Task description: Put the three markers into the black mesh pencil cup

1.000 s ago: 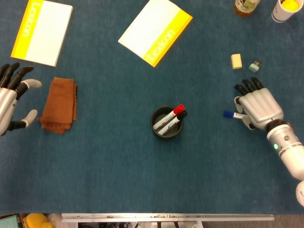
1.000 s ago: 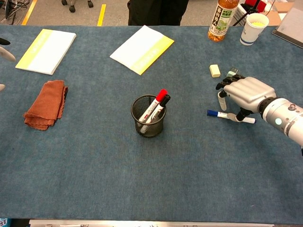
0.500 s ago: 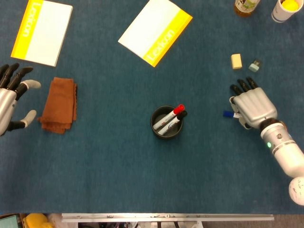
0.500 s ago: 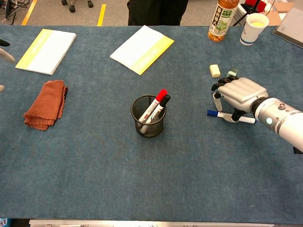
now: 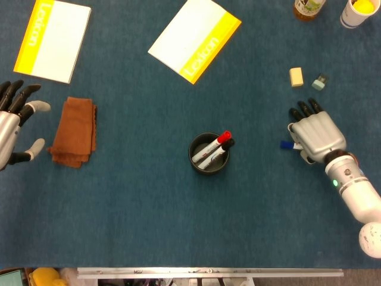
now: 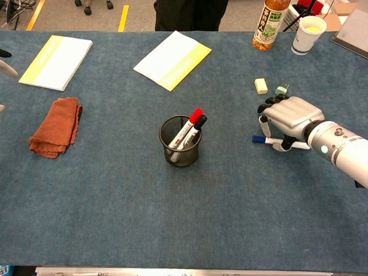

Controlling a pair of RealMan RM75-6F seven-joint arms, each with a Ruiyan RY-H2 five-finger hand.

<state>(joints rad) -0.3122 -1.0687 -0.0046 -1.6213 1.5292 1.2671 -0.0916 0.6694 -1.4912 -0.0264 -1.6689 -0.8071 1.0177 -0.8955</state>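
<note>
Two flat white pads with yellow edge bands lie on the far part of the blue felt-like table cover [image 6: 190, 230], one pad at the far left [image 5: 51, 38] and one angled near the middle [image 5: 194, 37]. Next in size, the robot's right hand [image 6: 289, 117], a smooth silver shell with black fingertips, arches palm-down over the blue-capped marker [image 6: 260, 138]; its fingers curl down around the white barrel, but whether they actually grip it cannot be told, since the head view hides all but the blue tip. That marker lies on the cloth well to the right of the cup. The left hand [image 5: 13, 124] hovers at the left edge with fingers spread and nothing in it. Beside it sits a folded rust-brown cloth [image 5: 74, 132], soft and rumpled. The black mesh pencil cup [image 6: 180, 142], round and see-through, stands at the centre and holds two markers leaning right: a red-capped marker [image 6: 195, 118] and a black-capped marker [image 6: 201, 121]. A green-labelled bottle [image 6: 271, 24] and a paper cup [image 6: 308, 26] with yellow contents stand at the far right. Smallest, a cream eraser [image 6: 261, 85] and a small pale-green object [image 6: 281, 89] lie just beyond the right hand.
</note>
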